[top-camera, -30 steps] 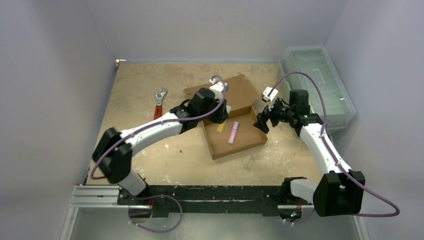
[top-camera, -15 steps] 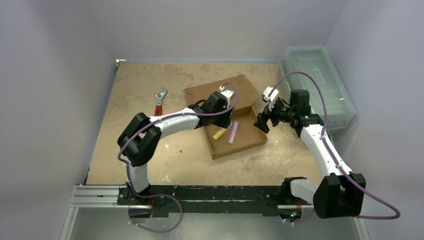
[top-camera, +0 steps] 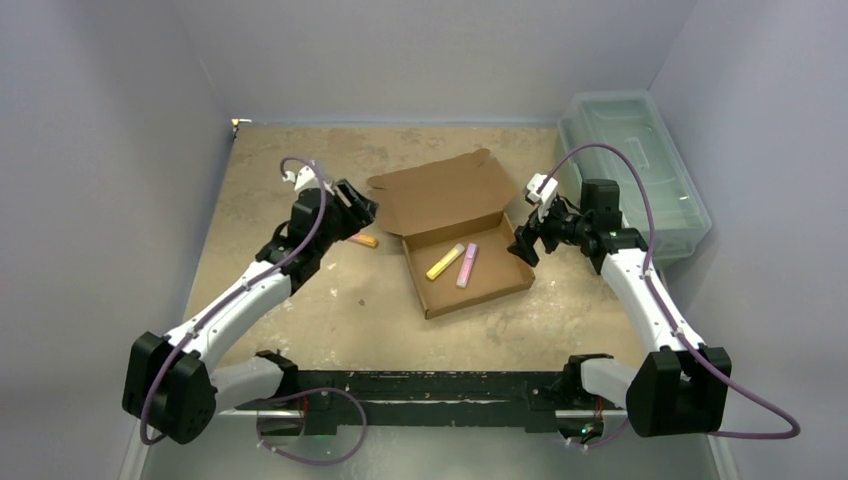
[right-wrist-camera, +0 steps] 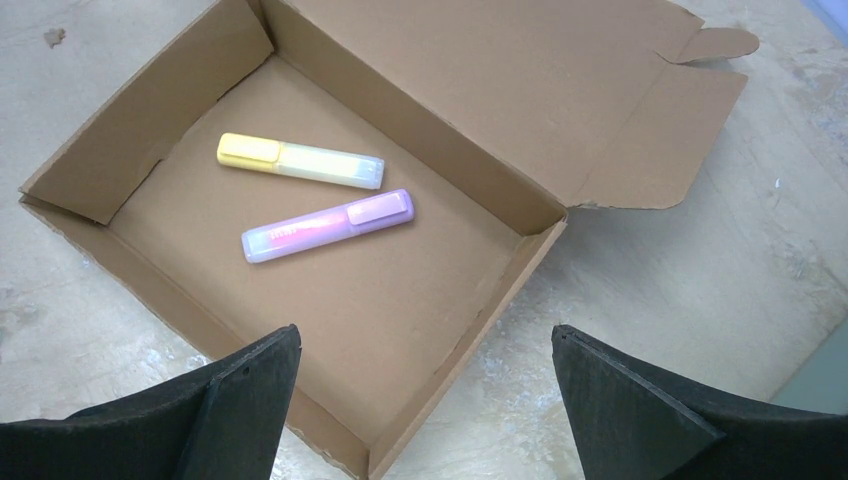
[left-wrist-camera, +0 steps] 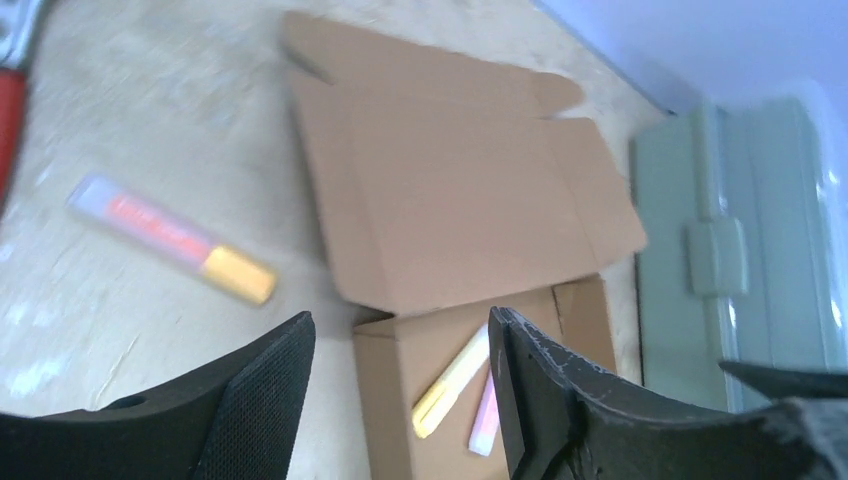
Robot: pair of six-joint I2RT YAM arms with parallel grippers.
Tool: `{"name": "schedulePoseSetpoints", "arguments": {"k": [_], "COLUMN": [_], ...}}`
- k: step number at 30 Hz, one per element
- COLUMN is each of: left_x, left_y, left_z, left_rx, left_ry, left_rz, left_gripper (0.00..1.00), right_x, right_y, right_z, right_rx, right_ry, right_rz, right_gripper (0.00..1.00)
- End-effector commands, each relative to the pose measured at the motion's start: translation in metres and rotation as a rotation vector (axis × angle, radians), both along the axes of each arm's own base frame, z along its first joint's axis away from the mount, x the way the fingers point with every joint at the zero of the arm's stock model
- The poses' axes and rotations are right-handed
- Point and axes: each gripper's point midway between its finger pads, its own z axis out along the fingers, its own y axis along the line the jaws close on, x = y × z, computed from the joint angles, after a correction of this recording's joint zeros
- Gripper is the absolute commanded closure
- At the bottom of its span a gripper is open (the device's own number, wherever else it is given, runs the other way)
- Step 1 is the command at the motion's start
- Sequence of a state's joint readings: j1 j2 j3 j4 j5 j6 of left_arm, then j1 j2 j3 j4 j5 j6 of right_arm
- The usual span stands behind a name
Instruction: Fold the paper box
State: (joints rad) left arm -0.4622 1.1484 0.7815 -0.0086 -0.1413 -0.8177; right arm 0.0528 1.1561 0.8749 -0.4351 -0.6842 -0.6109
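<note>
Table (top-camera: 270, 160): tan board top, scuffed and stained. Lying directly on it: one brown paper box (top-camera: 445, 195), open, its lid flap laid flat toward the far side. Also one orange highlighter (top-camera: 363, 240) near the box's left side, not touching it, and one translucent pale-green plastic bin (top-camera: 640, 170) at the far right edge.

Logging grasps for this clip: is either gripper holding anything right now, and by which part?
Nothing is held: left gripper and right gripper both stand open and empty, clear of the shallow brown cardboard box.
</note>
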Motion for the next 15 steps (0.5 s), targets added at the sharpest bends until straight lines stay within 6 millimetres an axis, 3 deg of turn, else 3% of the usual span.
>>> {"name": "schedulePoseSetpoints", "arguments": {"k": [1, 5, 9, 15], "left_x": [-0.008, -0.001, 0.014, 0.038], "left_y": [0.039, 0.068, 0.069, 0.066], "left_z": [-0.048, -0.083, -0.109, -0.144], "left_rx": [-0.073, 0.045, 0.127, 0.130], "left_ry": [0.280, 0.535, 0.681, 0.764], "left_rz": [0.285, 0.449, 0.452, 0.463], "left_gripper": [0.37, 0.42, 0.50, 0.58], "right_x": [0.000, 0.001, 0.001, 0.001], "right_y": [0.002, 0.001, 0.000, 0.000], "right_z": [0.009, 0.008, 0.008, 0.007], "right_rx": [0.008, 0.002, 0.001, -0.001], "right_ry": [-0.029, -0.027, -0.029, -0.026], "right_rz": [0.022, 0.015, 0.012, 0.011], "right_gripper": [0.01, 0.01, 0.01, 0.01]}}
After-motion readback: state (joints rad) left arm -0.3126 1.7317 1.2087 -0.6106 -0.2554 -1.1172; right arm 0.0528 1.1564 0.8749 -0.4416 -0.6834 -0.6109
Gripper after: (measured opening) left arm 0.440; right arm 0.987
